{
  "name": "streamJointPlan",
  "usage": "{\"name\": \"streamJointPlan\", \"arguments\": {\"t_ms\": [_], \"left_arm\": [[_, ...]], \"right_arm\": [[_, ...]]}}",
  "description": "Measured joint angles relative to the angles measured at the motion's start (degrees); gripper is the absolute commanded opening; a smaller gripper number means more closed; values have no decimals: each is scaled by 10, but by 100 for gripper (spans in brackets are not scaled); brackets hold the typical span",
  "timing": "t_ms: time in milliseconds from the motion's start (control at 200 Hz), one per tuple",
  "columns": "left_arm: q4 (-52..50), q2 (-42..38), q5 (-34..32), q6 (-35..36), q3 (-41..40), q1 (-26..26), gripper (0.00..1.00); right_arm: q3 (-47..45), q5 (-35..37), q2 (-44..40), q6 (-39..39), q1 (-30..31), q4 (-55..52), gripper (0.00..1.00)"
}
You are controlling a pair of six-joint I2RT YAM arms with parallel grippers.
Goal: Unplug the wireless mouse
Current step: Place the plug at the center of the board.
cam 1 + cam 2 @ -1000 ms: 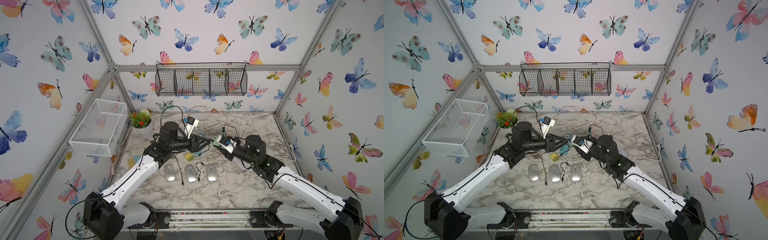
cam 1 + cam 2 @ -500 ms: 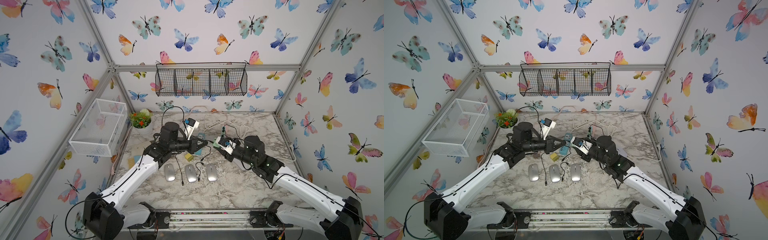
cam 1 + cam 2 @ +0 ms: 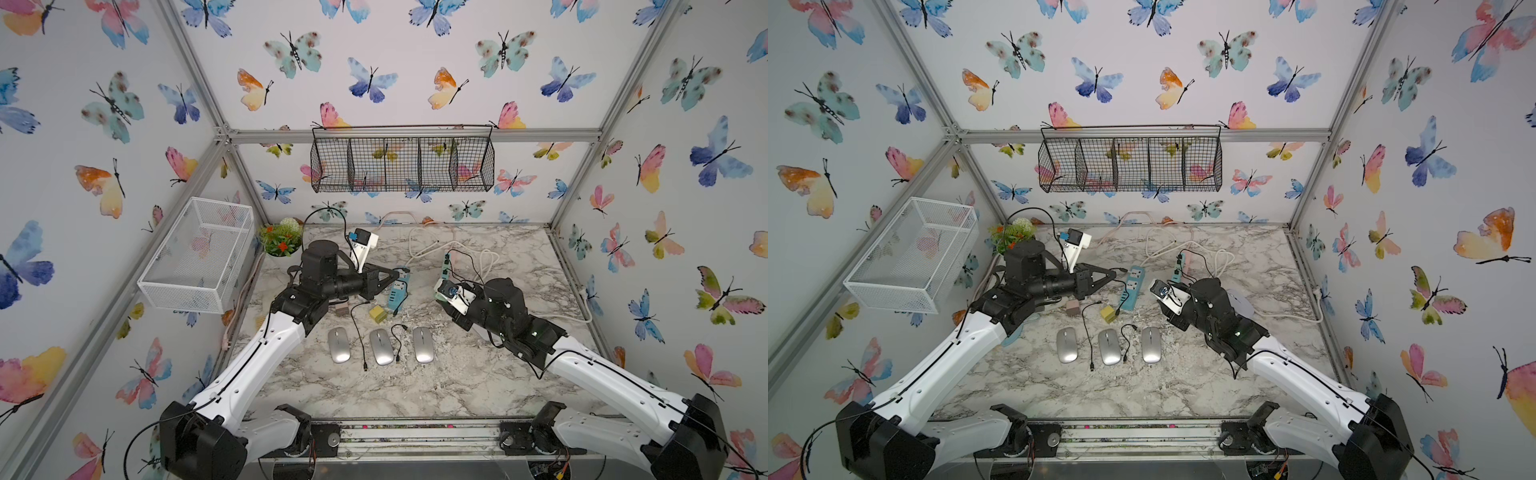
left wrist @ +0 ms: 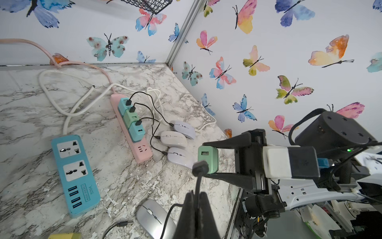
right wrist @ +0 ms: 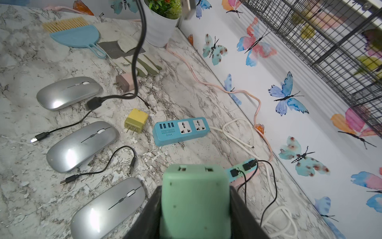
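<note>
Looking at this, the left fingers (image 4: pixel 206 219) are pinched tight on the black cable (image 4: pixel 198 182) just behind its plug (image 4: pixel 199 167), so a tug goes into the plug, not the cord. Right fingers (image 4: pixel 227 141) clamp the green adapter (image 4: pixel 208 160), bracing it mid-air. Plug looks just clear of it, I think. The silver mice (image 3: pixel 381 347) sit on the worktop (image 3: pixel 415 390) below both fingers, untouched.

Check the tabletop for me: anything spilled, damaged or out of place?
White flakes lie scattered on the marble-patterned tabletop between the blue power strip and the silver wireless mice: loose crumbs or chipped surface, cannot tell which. Nothing else stands out.
</note>
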Motion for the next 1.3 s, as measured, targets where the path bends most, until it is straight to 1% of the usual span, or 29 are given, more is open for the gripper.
{"name": "streamJointPlan", "arguments": {"t_ms": [135,335,440,501,631,766,866,916,976,1066,1266,1301], "left_arm": [[-12,-16,-44,0,-11,0,0],[-33,-38,-139,0,-33,-3,0],[-46,-54,-203,0,-50,-18,0],[-52,-64,-236,-1,-60,-36,0],[-54,-79,-272,-9,-79,-52,0],[-50,-96,-293,-24,-107,-53,0],[-50,-102,-299,-31,-113,-53,0],[-48,-103,-302,-32,-113,-53,0],[-48,-104,-304,-33,-113,-53,0],[-48,-111,-307,-36,-113,-53,0],[-45,-126,-308,-42,-120,-53,0],[-44,-127,-308,-42,-123,-53,0]], "right_arm": [[0,23,44,78,0,2,1],[0,25,100,253,0,15,1],[0,12,126,335,0,27,1],[3,6,147,372,0,27,1],[29,-1,223,432,0,20,1],[65,1,294,462,0,9,1],[103,1,343,468,0,6,4],[122,4,365,469,0,6,7],[139,9,386,471,0,6,13],[158,15,410,472,0,5,18],[165,20,438,474,0,2,33],[165,21,440,475,0,0,37]]}}
